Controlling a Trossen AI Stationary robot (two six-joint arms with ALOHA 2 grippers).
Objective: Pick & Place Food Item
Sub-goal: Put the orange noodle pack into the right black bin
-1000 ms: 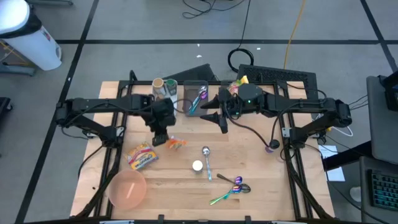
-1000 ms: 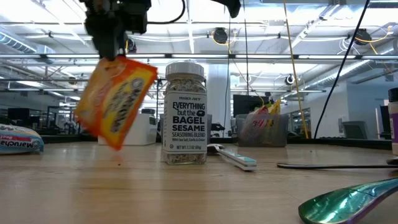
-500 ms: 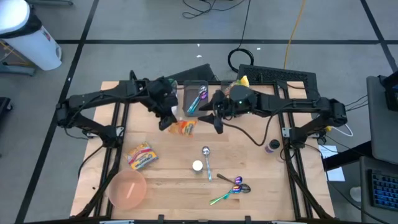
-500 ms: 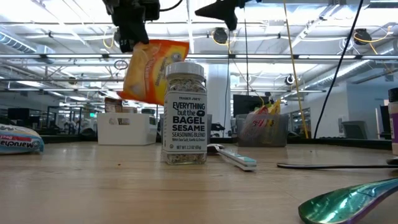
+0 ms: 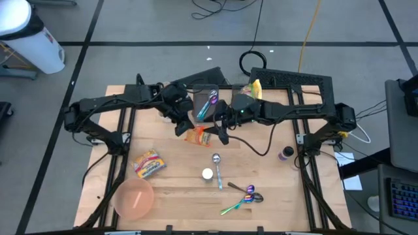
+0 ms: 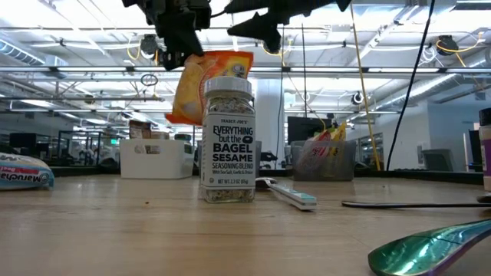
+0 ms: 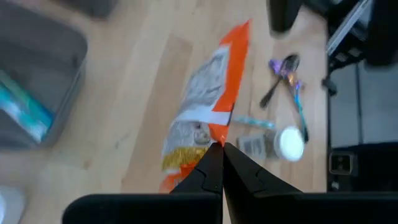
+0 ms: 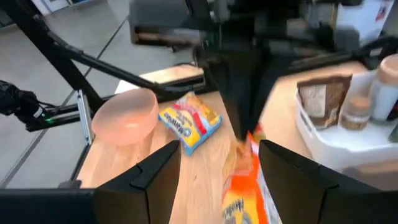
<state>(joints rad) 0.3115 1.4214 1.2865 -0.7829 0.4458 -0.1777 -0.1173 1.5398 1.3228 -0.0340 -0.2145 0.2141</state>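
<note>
Above the table, left gripper jaws pinch the orange snack packet hanging lengthwise; right gripper jaws wide.

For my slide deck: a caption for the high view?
Left gripper holds an orange snack packet above the table while the open right gripper approaches it.

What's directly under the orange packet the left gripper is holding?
Bare wooden table, as far as it shows. The orange packet hangs from the shut left gripper, off the surface; the patch straight beneath it is covered.
</note>
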